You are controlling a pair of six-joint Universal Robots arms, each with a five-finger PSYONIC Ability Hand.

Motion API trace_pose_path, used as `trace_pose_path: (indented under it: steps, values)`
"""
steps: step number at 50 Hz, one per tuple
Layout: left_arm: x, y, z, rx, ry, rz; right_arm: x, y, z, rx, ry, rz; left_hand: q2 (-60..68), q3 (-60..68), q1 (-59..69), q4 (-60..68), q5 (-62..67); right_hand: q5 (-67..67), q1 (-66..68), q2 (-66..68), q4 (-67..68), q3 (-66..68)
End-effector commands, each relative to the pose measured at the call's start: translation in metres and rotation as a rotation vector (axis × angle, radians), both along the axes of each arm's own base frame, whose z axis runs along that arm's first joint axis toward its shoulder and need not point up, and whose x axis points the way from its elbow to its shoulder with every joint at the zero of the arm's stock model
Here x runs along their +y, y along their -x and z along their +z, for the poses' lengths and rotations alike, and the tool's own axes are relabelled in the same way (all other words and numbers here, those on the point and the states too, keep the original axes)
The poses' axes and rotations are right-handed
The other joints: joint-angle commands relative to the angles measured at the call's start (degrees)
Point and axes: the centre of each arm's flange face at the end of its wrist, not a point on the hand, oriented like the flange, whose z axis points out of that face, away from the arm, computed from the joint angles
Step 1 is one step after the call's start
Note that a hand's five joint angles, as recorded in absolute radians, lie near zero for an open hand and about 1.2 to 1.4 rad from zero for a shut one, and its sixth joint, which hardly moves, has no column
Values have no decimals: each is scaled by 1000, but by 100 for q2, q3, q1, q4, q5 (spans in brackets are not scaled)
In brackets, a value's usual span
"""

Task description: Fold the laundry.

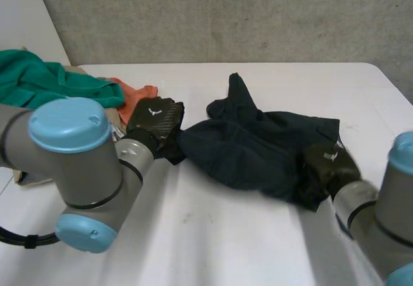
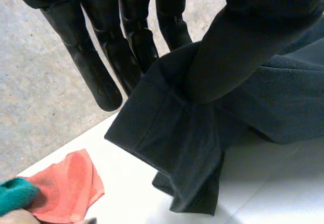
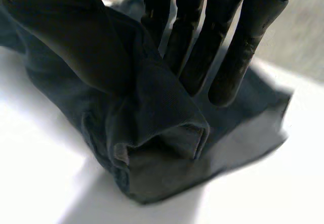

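1. Nearest my head camera sits the left arm's big grey joint with light-blue caps (image 1: 71, 163), bent so the forearm reaches inward across the white worktop (image 1: 226, 247).
2. On that worktop, roughly mid-way between the two arms, lies the task's piece: a crumpled dark navy garment (image 1: 258, 147), bunched and not yet flat. I judge that folding proper hasn't begun.
3. At the far left lies a rumpled green cloth (image 1: 45, 82), with a small orange cloth (image 1: 132, 95) just beside it. They look like laundry waiting its turn, parked clear of the working area.
4. My left hand (image 1: 153, 121) is clamped on the dark navy garment's left end. Its wrist view shows a hemmed edge pinched between the thumb in front and straight fingers behind.
5. My right hand (image 1: 330, 163) grips the garment's near right end the same way, with a fold trapped between thumb and extended fingers.
6. With opposite ends held, I reckon the hold is meant for drawing the cloth out flat.
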Motion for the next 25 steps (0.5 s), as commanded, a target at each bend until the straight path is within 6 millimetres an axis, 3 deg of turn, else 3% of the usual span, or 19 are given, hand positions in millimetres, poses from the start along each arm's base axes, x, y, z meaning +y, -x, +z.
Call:
trace_pose_path:
  steps: [1,6,7,11,15,18,22,23,25]
  values:
    - [34,-24,64,32,49,-4,-1,11,96,269,327,68,1150,1184,1469,1134,1365,1384,2443,1280,1198,1295]
    - [60,-42,123,89,153,-6,11,16,163,401,542,68,1150,1184,1469,1134,1365,1384,2443,1280,1198,1295]
    - [68,-48,143,105,214,-5,14,18,184,409,599,53,1150,1184,1469,1134,1365,1384,2443,1280,1198,1295]
    - [87,-61,185,123,365,-1,19,20,220,394,687,29,1150,1184,1469,1134,1365,1384,2443,1280,1198,1295]
    - [92,-62,198,108,428,-7,25,21,232,396,684,52,1150,1184,1469,1134,1365,1384,2443,1280,1198,1295]
    - [87,-58,194,91,417,-17,25,18,226,402,641,99,1150,1184,1469,1134,1365,1384,2443,1280,1198,1295]
    - [63,-41,158,18,316,-35,8,10,200,421,542,164,1150,1184,1469,1134,1365,1384,2443,1280,1198,1295]
    - [52,-33,141,-14,269,-40,-5,6,183,434,483,181,1150,1184,1469,1134,1365,1384,2443,1280,1198,1295]
    - [42,-26,122,-48,221,-46,-15,2,168,445,434,197,1150,1184,1469,1134,1365,1384,2443,1280,1198,1295]
